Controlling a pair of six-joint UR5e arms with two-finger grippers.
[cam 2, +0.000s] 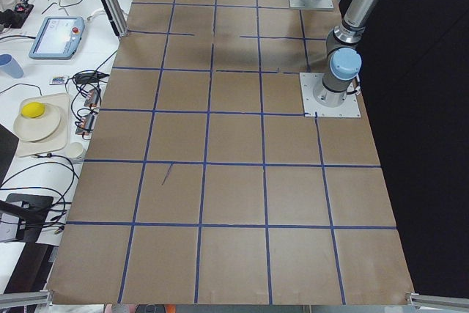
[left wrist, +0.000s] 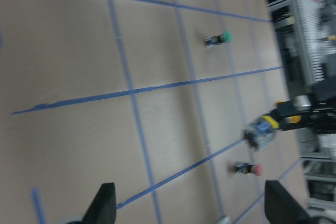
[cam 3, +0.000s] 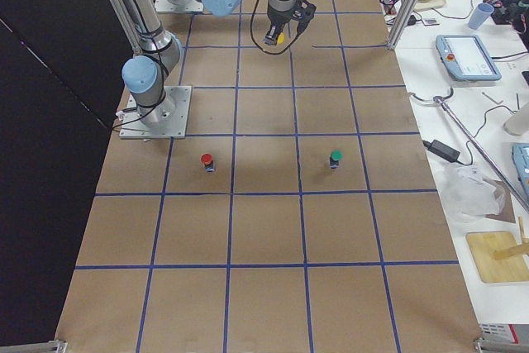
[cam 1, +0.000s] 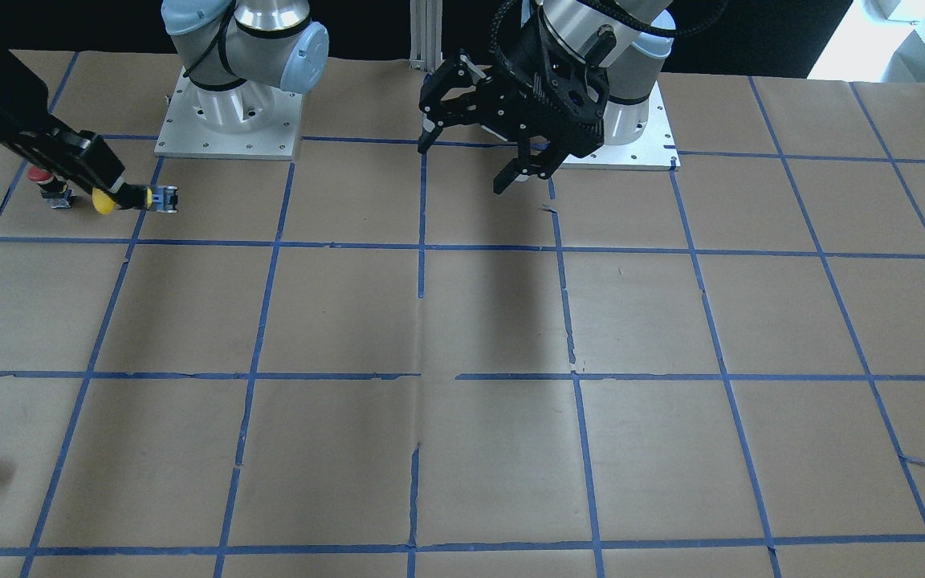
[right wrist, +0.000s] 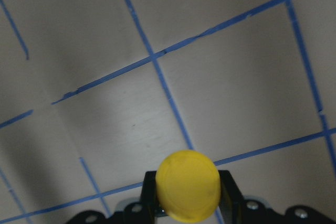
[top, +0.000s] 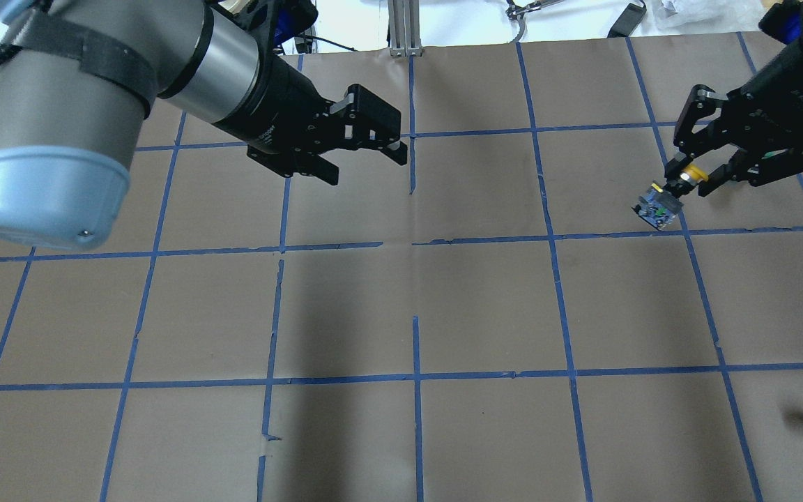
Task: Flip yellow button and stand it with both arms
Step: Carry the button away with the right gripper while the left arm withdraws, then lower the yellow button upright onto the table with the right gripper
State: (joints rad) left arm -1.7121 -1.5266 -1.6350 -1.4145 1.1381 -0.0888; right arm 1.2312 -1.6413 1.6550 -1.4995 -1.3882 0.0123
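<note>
**The yellow button is in the right gripper**

I see that claw clamped just behind the cap, block end pointing outward, over the right side of the table. My left gripper hangs with jaws spread, well apart from it.

You are looking at two arms, the left arm and the right arm, each carrying one gripper: the left gripper and the right gripper. Three push buttons are showing: one yellow button, one red button and one green button. Two base plates are sitting on one table.
</note>
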